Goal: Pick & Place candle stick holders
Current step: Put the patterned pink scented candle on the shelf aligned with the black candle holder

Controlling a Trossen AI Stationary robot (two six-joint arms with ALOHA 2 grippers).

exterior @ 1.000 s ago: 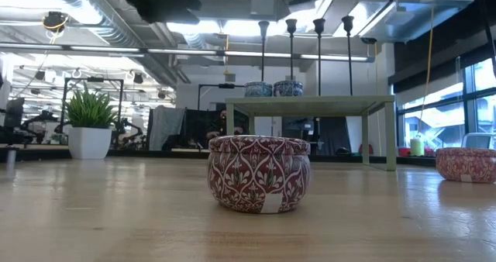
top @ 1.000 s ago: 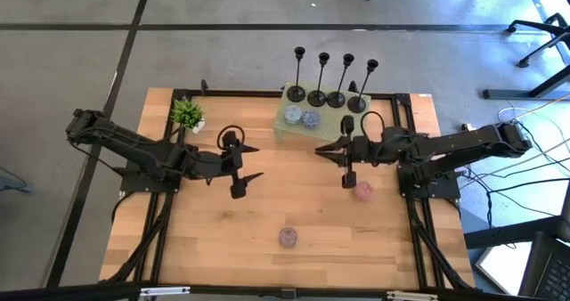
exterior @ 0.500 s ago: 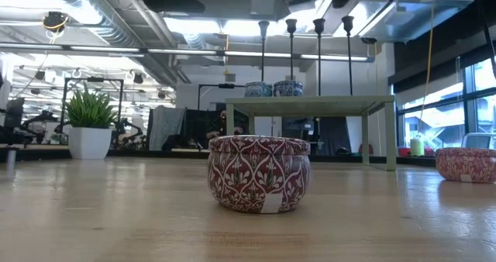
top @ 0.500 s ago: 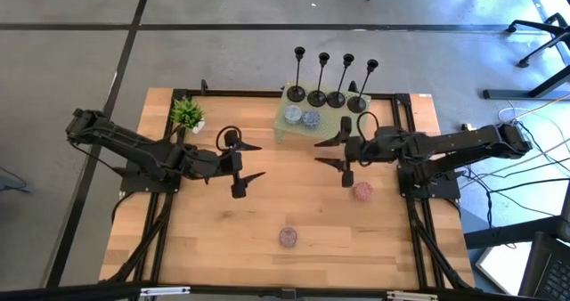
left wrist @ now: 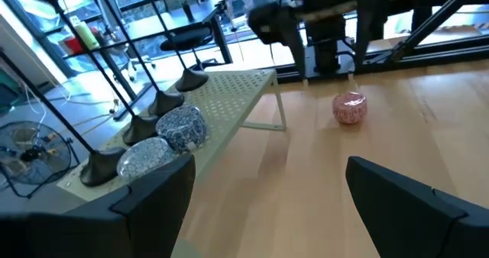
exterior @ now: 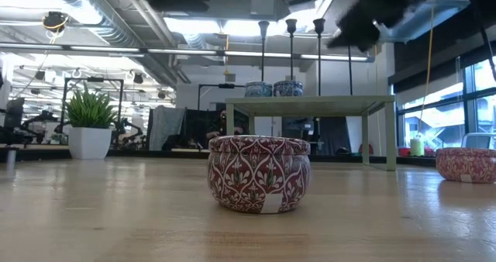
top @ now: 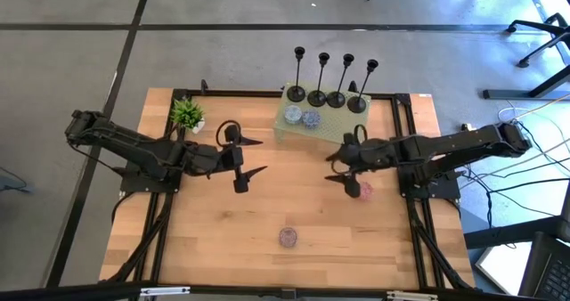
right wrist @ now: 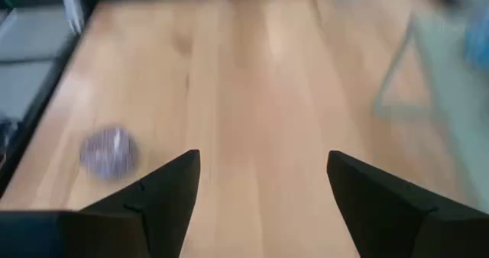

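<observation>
Several slim black candle stick holders (top: 336,98) stand by their round bases in a row on a pale green stand (top: 331,124) at the table's far edge. They also show in the low view (exterior: 291,49) and the left wrist view (left wrist: 163,103). My left gripper (top: 252,157) hovers open over the table left of the stand, with nothing between its fingers (left wrist: 145,204). My right gripper (top: 336,166) hovers open just near of the stand, tipped down toward the table, its fingers (right wrist: 153,189) wide apart over bare wood.
Two small patterned tins (top: 301,117) sit on the stand beside the holders. A pink tin (top: 363,191) lies just right of my right gripper. A red patterned tin (top: 288,238) sits near the front middle. A potted plant (top: 187,114) stands at the far left.
My right gripper has tipped its fingers downward, rolled and sunk toward the table, shifting a little toward the near edge; it now shows blurred at the top of the low view. The holders and tins have stayed where they were.
</observation>
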